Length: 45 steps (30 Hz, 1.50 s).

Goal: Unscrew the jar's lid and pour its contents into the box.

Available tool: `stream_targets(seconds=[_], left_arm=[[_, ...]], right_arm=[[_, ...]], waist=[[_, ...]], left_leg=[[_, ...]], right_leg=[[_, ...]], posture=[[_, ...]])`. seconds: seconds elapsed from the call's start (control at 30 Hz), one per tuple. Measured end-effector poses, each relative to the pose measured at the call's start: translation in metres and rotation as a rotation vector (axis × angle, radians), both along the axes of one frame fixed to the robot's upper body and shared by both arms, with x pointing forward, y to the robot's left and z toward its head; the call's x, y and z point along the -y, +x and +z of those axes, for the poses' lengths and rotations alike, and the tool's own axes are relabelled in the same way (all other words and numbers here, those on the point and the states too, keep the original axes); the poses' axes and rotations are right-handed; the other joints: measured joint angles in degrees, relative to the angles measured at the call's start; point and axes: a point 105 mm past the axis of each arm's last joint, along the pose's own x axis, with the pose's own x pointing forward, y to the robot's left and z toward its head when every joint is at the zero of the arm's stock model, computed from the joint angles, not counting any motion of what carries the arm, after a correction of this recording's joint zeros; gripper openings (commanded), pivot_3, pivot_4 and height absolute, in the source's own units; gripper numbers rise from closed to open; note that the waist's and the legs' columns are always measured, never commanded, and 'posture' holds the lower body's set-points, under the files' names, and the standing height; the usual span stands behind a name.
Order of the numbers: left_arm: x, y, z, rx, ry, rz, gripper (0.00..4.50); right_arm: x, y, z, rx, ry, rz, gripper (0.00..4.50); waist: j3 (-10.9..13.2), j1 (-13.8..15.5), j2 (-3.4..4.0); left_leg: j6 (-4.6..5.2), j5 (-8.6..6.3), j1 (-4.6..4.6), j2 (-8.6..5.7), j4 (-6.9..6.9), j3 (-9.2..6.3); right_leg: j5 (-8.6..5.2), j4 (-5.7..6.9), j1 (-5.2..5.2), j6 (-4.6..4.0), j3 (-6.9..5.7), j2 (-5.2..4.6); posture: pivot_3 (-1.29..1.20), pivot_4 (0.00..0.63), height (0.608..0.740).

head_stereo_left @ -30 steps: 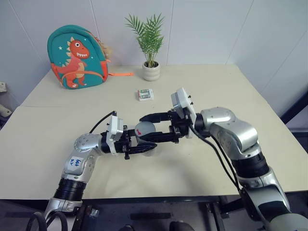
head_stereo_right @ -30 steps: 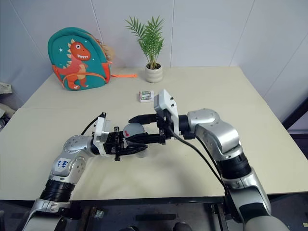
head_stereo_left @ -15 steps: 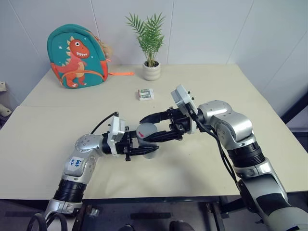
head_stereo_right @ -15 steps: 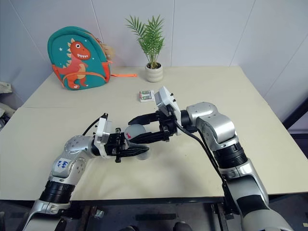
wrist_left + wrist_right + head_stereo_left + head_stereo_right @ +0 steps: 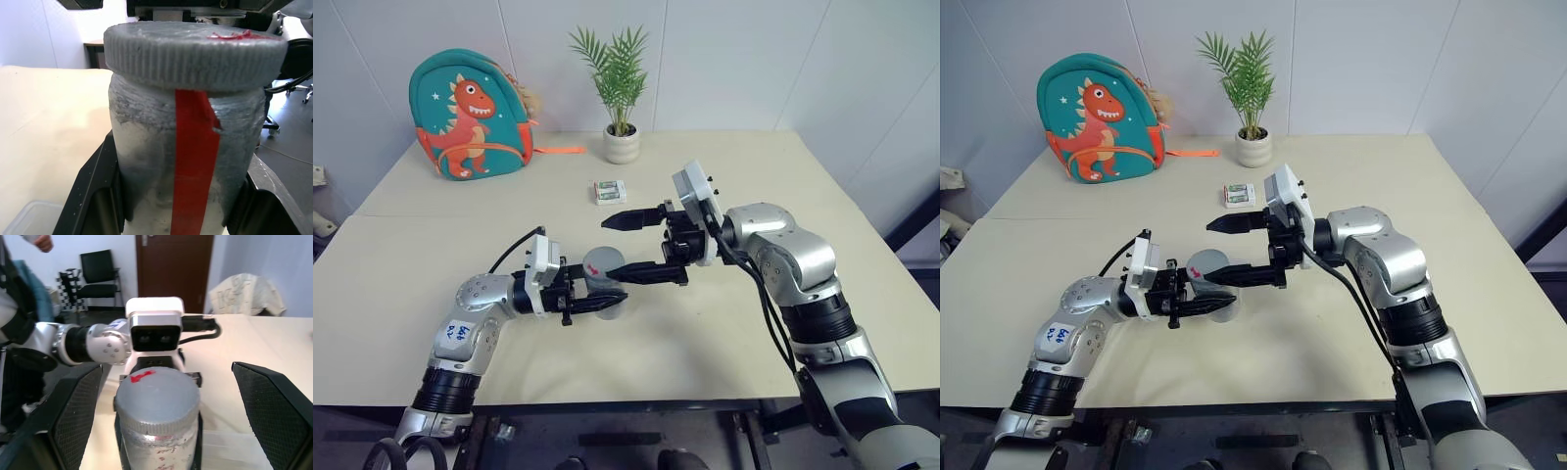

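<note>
1. Clamping the jar (image 5: 599, 290) by its body, the left gripper (image 5: 597, 296) sits left of centre in the left eye view, its jaws pressed against the jar's sides below the lid (image 5: 194, 55).
2. The jar looks light, stiff and rough-skinned, with a strip of red tape (image 5: 195, 161) down its wall; it should not slip easily.
3. The lid is on, its edge ribbed; that ribbed edge is the best place to take hold for twisting.
4. The right gripper (image 5: 623, 245), at the centre of the frame, stands spread wide, one finger above and one beside the lid, pinching nothing.
</note>
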Motion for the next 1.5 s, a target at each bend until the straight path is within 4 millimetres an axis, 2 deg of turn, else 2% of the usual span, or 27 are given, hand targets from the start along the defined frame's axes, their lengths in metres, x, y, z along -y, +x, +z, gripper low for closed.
stream_targets(seconds=[0.23, 0.63, 1.0, 1.17, 1.33, 1.5], left_arm=[[0.002, 0.001, 0.0, -0.003, -0.009, 0.008, 1.98], [0.001, 0.003, -0.001, -0.009, -0.011, 0.028, 1.98], [-0.002, 0.007, -0.001, -0.019, -0.016, 0.062, 1.98], [-0.003, 0.004, 0.0, -0.008, -0.012, 0.043, 1.98], [-0.002, 0.003, -0.001, -0.012, -0.013, 0.037, 1.98], [-0.002, 0.003, -0.001, -0.012, -0.013, 0.037, 1.98]], right_arm=[[-0.02, -0.001, -0.008, -0.015, -0.005, -0.062, 4.46], [-0.022, 0.008, -0.014, -0.02, -0.019, -0.125, 4.46], [0.009, 0.014, -0.016, -0.032, -0.034, -0.157, 4.46], [0.052, 0.037, -0.012, -0.057, -0.008, -0.339, 4.46], [0.056, 0.036, -0.019, -0.101, -0.005, -0.33, 4.46], [0.051, 0.021, -0.01, -0.114, 0.02, -0.243, 4.46]], waist=[[0.0, 0.0, 0.0], [0.0, 0.0, 0.0], [0.0, 0.1, 0.0], [0.0, 0.2, 0.0], [0.0, -0.2, 0.01], [0.0, 0.1, 0.02]], left_leg=[[-0.01, 0.0, -0.01, -0.01, 0.01, 0.0], [0.0, 0.0, -0.01, -0.01, 0.01, 0.0], [0.0, 0.0, -0.03, -0.01, 0.01, 0.0], [0.01, 0.01, -0.05, -0.03, 0.02, 0.01], [0.01, 0.01, -0.04, 0.0, 0.01, 0.04], [0.01, 0.01, -0.06, -0.01, 0.05, 0.03]], right_leg=[[0.0, 0.02, -0.01, 0.0, 0.0, -0.01], [0.0, 0.02, -0.02, 0.0, 0.0, 0.0], [0.0, 0.01, -0.02, 0.0, 0.0, 0.0], [0.02, -0.02, -0.01, 0.02, 0.01, -0.02], [0.01, 0.02, -0.04, 0.02, 0.05, 0.03], [0.02, 0.0, -0.03, 0.04, 0.05, 0.01]], posture=[[0.0, 0.15, 0.74], [0.0, 0.15, 0.74], [0.0, 0.15, 0.74], [0.0, 0.15, 0.74], [0.0, 0.15, 0.74], [0.0, 0.15, 0.74]])
